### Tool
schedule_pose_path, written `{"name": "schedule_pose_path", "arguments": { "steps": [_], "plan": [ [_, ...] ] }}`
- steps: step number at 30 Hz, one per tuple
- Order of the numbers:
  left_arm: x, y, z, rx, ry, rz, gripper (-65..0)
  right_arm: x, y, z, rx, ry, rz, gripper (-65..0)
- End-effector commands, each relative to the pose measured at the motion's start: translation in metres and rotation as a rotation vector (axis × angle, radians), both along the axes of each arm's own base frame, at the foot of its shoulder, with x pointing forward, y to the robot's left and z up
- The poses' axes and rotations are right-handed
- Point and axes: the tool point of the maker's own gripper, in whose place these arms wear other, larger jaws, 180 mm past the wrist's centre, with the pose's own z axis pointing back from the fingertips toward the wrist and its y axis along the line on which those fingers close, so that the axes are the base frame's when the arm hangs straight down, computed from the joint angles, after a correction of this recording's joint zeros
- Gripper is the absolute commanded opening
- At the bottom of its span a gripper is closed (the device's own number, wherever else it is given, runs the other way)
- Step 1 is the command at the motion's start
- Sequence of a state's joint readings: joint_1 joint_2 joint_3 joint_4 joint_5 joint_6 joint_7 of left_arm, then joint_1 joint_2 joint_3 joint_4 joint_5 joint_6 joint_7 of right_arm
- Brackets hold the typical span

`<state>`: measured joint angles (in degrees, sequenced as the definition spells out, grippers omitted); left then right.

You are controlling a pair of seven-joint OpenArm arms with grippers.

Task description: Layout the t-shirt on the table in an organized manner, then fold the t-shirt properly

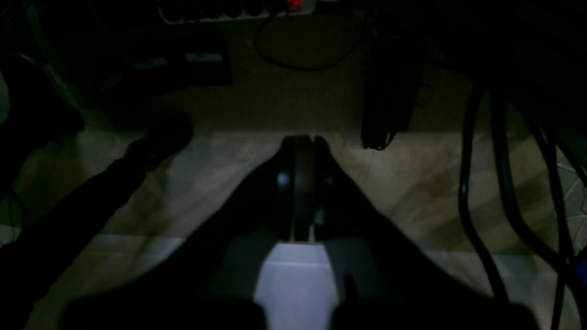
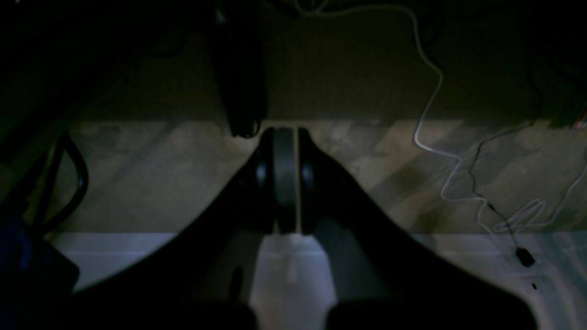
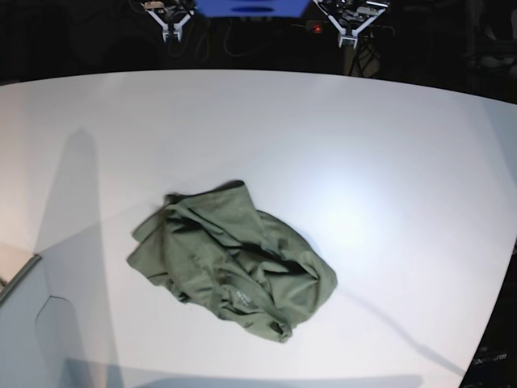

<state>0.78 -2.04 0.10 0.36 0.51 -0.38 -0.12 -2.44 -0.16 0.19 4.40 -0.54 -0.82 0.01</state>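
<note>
The olive-green t-shirt (image 3: 230, 263) lies crumpled in a heap on the white table (image 3: 363, 145), a little left of centre and toward the front. Both grippers show at the top edge of the base view. In the dim left wrist view my left gripper (image 1: 302, 140) is shut with nothing between its fingers, hanging over a wooden floor. The right wrist view is just as dim and shows my right gripper (image 2: 286, 130) shut and empty over the same kind of floor. Neither wrist view shows the t-shirt or the tabletop.
Black cables (image 1: 467, 192) hang at the right of the left wrist view, and a power strip (image 1: 229, 11) lies on the floor at the top. A white cable (image 2: 431, 114) snakes across the floor. My two grippers hang beyond the table's far edge.
</note>
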Motion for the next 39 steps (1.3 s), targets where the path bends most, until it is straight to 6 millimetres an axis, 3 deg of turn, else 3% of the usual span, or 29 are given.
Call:
{"name": "schedule_pose_path", "arguments": {
  "steps": [1, 19, 23, 27, 33, 39],
  "plan": [
    [-0.004, 0.001, 0.0, 0.007, 0.007, 0.005, -65.0, -0.01, 0.004, 0.0, 0.019, 0.018, -0.006, -65.0],
    [-0.003, 0.004, 0.0, 0.011, 0.003, 0.004, -65.0, -0.015, 0.002, 0.001, 0.017, 0.025, -0.003, -65.0],
    [-0.028, 0.007, 0.001, 0.014, 0.035, 0.01, -65.0, -0.029, -0.007, 0.002, 0.002, 0.039, -0.001, -65.0],
    [-0.029, 0.021, 0.004, 0.03, -0.013, 0.005, -65.0, -0.034, -0.009, 0.005, -0.003, -0.004, 0.001, -65.0],
    [-0.021, 0.028, 0.023, 0.029, -0.158, -0.026, -65.0, -0.043, -0.014, 0.021, -0.015, -0.094, 0.008, -65.0],
    [-0.005, 0.037, 0.062, 0.03, -0.313, -0.077, -65.0, -0.038, -0.018, 0.059, -0.027, -0.238, 0.019, -65.0]
  ]
}}
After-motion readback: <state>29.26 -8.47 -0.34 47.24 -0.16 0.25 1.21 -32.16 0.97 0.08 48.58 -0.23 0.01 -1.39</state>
